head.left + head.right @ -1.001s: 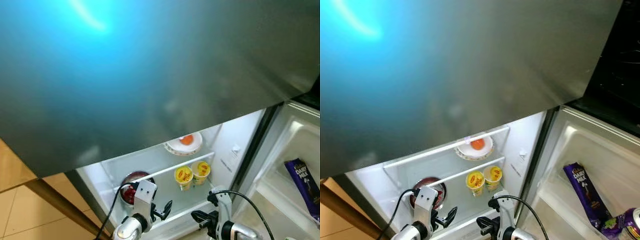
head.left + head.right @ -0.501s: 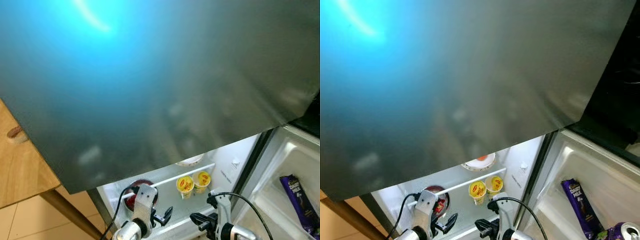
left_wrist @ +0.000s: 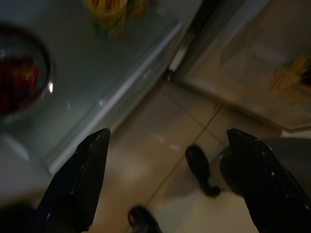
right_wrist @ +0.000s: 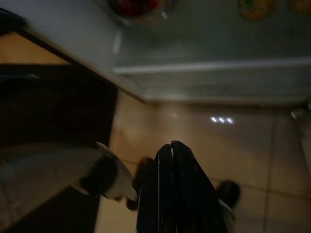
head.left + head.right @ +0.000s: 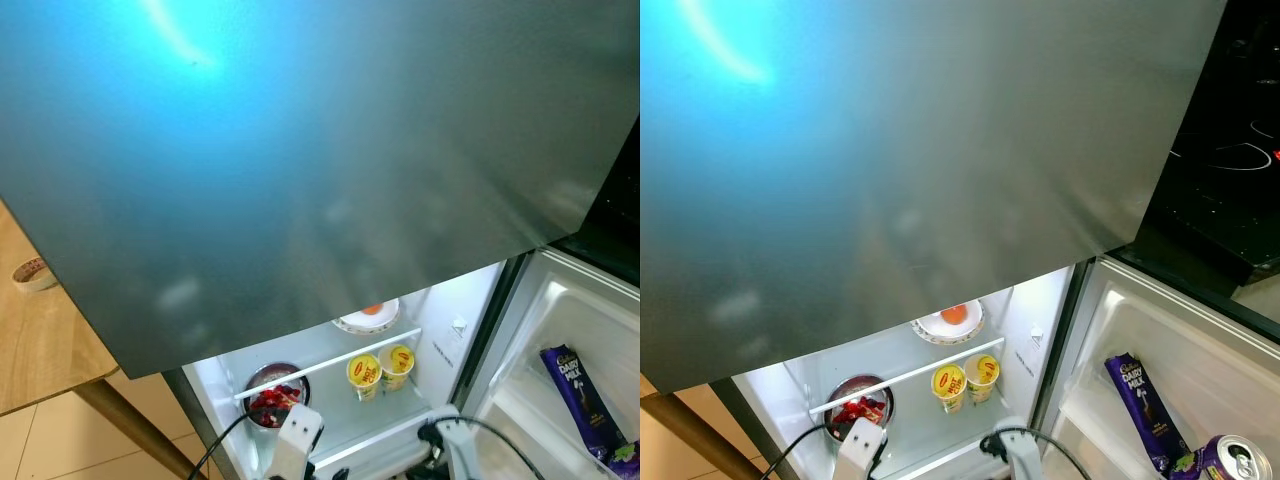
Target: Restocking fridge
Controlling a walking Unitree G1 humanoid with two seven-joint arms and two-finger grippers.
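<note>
Starting nearest to me, my left gripper [image 3: 165, 179] hangs low over the tiled floor in front of the fridge, its two black fingers spread wide with nothing between them. My right gripper [image 4: 173, 194] is down at the same level, fingers pressed flat together and holding nothing.

Just beyond them is the glass shelf [image 5: 345, 425] of the open fridge. On it sits a steel bowl [image 5: 858, 403] of something red at my left, and two yellow cups [image 5: 964, 379] side by side nearer the middle. I judge the cups light, thin-walled and easy to crush, so I would pinch one around its body below the rim with a soft squeeze. The bowl looks heavier, smooth and slippery; its rim is the only sensible hold.

One shelf back, a plate [image 5: 932, 328] carries an orange-coloured item [image 5: 954, 314]. The plate is likely fragile, best lifted level by its edge.

Off to my right, the door shelf [image 5: 1110, 425] holds a purple chocolate bar [image 5: 1142, 405] standing on end, stiff yet snappable, and a purple can [image 5: 1232, 463] beside it.

Farthest up, the closed grey upper door [image 5: 300, 150] looms overhead.
</note>
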